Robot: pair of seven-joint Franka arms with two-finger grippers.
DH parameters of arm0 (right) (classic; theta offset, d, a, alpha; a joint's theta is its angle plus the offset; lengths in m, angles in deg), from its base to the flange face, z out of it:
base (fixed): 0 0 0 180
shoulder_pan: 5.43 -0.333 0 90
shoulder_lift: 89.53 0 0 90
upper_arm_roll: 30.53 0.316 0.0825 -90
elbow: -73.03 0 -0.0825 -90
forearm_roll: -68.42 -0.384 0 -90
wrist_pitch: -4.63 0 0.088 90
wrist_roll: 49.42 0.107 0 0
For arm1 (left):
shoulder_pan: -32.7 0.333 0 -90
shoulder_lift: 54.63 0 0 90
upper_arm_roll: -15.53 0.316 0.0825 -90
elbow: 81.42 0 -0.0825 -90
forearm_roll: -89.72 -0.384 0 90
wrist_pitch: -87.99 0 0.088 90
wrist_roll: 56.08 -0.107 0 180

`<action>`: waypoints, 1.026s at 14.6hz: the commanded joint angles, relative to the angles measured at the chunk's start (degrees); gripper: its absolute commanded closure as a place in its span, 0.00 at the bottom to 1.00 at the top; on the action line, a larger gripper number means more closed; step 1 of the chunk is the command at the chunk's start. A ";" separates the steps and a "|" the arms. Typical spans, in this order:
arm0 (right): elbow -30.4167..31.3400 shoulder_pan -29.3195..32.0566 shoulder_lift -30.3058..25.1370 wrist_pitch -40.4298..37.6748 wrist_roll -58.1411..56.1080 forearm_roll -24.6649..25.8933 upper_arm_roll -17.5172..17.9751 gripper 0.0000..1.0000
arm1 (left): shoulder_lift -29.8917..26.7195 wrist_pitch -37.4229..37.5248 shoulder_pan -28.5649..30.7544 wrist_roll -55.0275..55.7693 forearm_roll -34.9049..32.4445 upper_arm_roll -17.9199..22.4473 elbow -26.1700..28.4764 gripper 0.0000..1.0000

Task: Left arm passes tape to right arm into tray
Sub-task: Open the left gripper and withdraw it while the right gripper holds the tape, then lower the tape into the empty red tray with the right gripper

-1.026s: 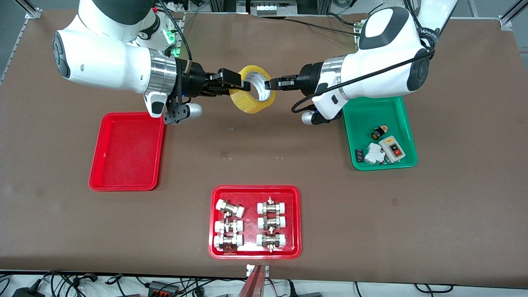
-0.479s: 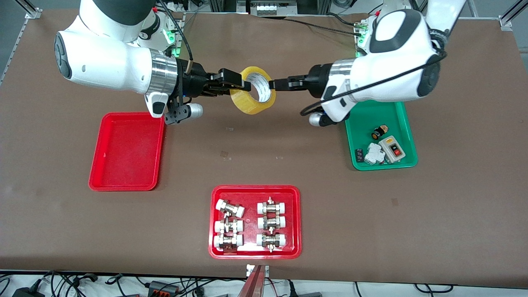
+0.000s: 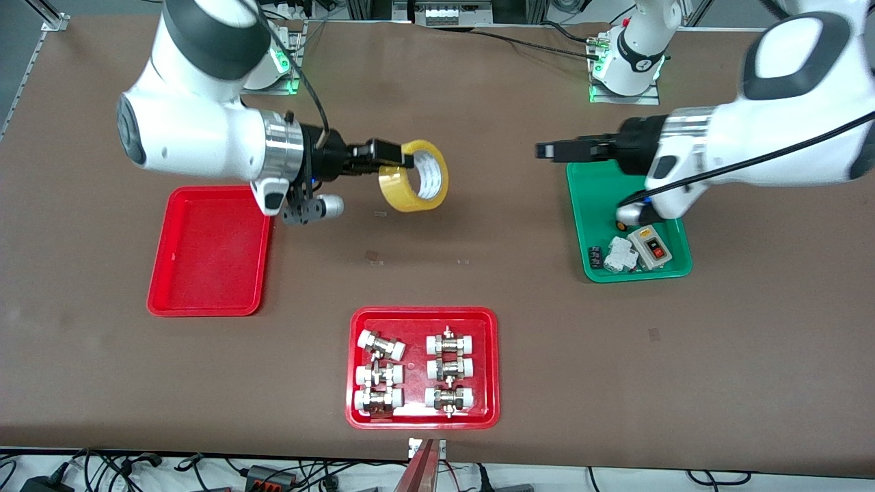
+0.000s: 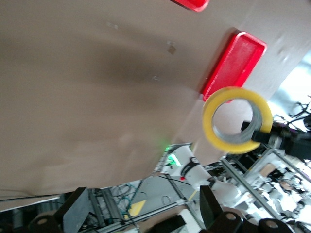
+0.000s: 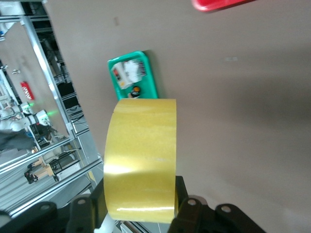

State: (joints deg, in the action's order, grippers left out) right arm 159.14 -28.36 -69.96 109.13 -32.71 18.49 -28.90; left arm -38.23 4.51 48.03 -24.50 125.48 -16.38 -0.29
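The yellow tape [image 3: 413,176] hangs in the air over bare table between the trays. My right gripper [image 3: 400,158] is shut on its rim. In the right wrist view the roll [image 5: 141,155] sits between the black fingers [image 5: 182,204]. My left gripper [image 3: 547,150] is open and empty, over the table at the green tray's edge. The left wrist view shows its own spread fingers [image 4: 77,213] with nothing between them, and the tape [image 4: 210,127] farther off. The plain red tray [image 3: 208,253] lies empty below the right arm, at its end of the table.
A green tray [image 3: 601,198] with small electrical parts lies under the left arm. A red tray [image 3: 422,422] with several white-capped metal fittings lies near the front camera. Bare brown table lies between the trays.
My left gripper let go of the tape and drew back toward its own end, over the green tray's edge. My right gripper keeps the tape and has shifted slightly toward the plain red tray.
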 commanded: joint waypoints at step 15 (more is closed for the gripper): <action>0.73 41.03 20.75 -15.37 -42.27 11.79 0.04 0.61 | -10.15 8.43 -12.06 -41.95 -29.25 28.20 0.43 0.00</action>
State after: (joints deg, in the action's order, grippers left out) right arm 160.77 10.02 -52.07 95.70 -71.15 29.72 -30.24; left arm -47.50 13.06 39.87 -64.64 97.13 7.31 -0.35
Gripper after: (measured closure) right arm 0.454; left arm 0.000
